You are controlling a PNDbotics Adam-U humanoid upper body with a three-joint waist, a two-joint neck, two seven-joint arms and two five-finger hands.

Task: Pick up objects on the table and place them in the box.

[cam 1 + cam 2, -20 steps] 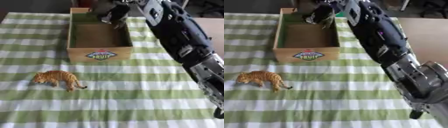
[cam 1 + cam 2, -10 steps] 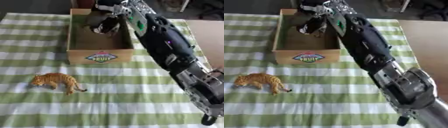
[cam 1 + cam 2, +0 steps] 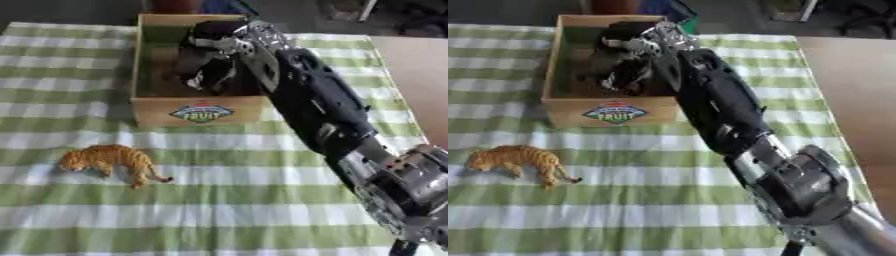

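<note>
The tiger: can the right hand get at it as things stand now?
Probably yes. The tiger lies alone on open cloth, nothing covering it; the right hand is inside the box and must first come out.

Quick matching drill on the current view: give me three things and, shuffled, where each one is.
Things:
1. toy tiger
2. right hand
3. box

Places:
A. reaching down inside the box
B. lying on the checked cloth, nearer the camera than the box
C. at the far end of the cloth, its FRUIT label facing the camera

Pairs: 1-B, 2-A, 3-C
</note>
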